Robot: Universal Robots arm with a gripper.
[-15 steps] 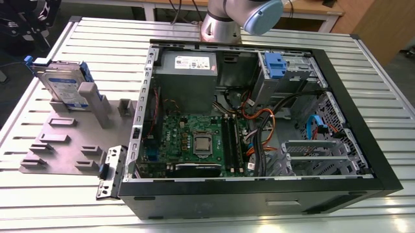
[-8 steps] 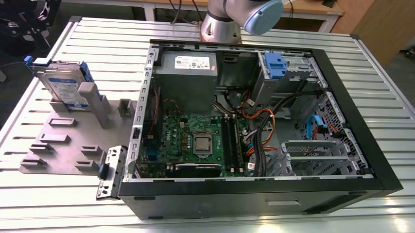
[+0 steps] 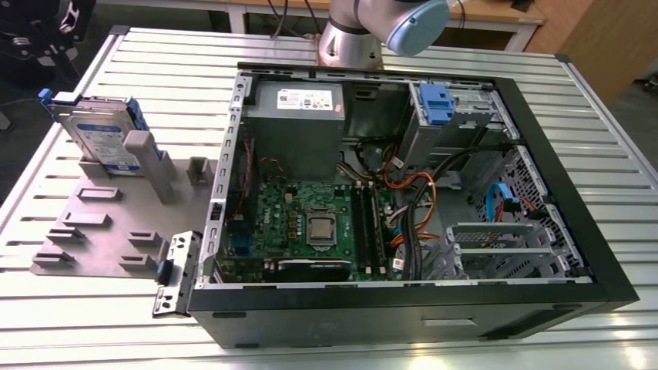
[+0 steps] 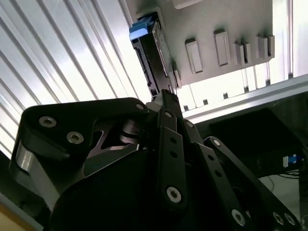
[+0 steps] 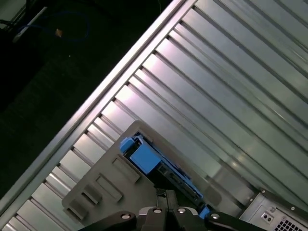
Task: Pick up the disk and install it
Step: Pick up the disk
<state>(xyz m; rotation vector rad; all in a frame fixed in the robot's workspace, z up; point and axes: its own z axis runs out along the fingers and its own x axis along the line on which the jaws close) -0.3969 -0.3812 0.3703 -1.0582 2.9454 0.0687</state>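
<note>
Disk [image 4: 151,57] stands on edge in grey holder [image 4: 231,19] on tabletop [image 4: 72,57], straight ahead of hand [image 4: 167,96], not gripped. Long edge runs away from hand tip, approx in line w/ it. Hand released or clenched: can't tell.

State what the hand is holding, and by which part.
Nothing is held: the disk stands on edge in the grey holder, with the hand clear of it.
</note>
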